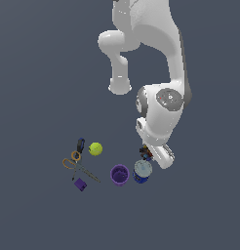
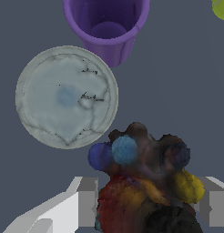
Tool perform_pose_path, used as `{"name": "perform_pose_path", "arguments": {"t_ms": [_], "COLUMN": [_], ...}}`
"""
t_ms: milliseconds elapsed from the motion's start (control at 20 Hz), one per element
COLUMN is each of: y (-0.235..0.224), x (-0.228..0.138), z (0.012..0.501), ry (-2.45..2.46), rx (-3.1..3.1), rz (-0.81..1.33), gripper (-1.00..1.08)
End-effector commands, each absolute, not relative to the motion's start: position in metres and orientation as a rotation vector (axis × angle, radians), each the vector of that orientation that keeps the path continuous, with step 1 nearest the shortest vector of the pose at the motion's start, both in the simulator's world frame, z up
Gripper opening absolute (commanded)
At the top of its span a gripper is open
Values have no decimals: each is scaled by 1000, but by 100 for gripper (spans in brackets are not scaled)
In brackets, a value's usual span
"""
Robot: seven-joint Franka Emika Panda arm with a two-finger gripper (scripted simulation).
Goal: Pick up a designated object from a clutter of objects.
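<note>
The designated object [image 2: 145,182] is a dark lumpy thing with red, blue and yellow bumps. In the wrist view it fills the gap between my two white fingers [image 2: 86,202], which press against its sides. In the exterior view it shows only as a small dark speck [image 1: 146,153] under the hand, just behind the blue white-topped can [image 1: 142,171]. My gripper [image 1: 150,157] is low over the floor and shut on the lump. The rest of the clutter lies toward the exterior view's left.
The can's white lid [image 2: 67,96] sits close beside the lump. The purple cup [image 1: 119,175] stands next to the can. Farther toward the exterior view's left are a yellow-green ball [image 1: 95,148], orange-handled scissors [image 1: 77,165], a dark blue marker [image 1: 80,144] and a purple block [image 1: 80,184].
</note>
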State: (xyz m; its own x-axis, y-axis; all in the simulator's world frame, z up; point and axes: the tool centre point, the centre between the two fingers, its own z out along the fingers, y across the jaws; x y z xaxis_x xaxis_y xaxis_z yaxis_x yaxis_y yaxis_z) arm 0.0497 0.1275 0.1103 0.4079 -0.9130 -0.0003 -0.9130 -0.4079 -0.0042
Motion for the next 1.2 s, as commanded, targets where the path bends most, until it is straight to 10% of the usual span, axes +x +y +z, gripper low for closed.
{"name": "perform_pose_path", "arguments": {"t_ms": [0,1150], "y": [109,-61], "x": [46,17], "z": [134,353], "ry": [1707,1709], "rx": [-2631,-2633], "rz": [-5,1], "gripper": [-100,-100]}}
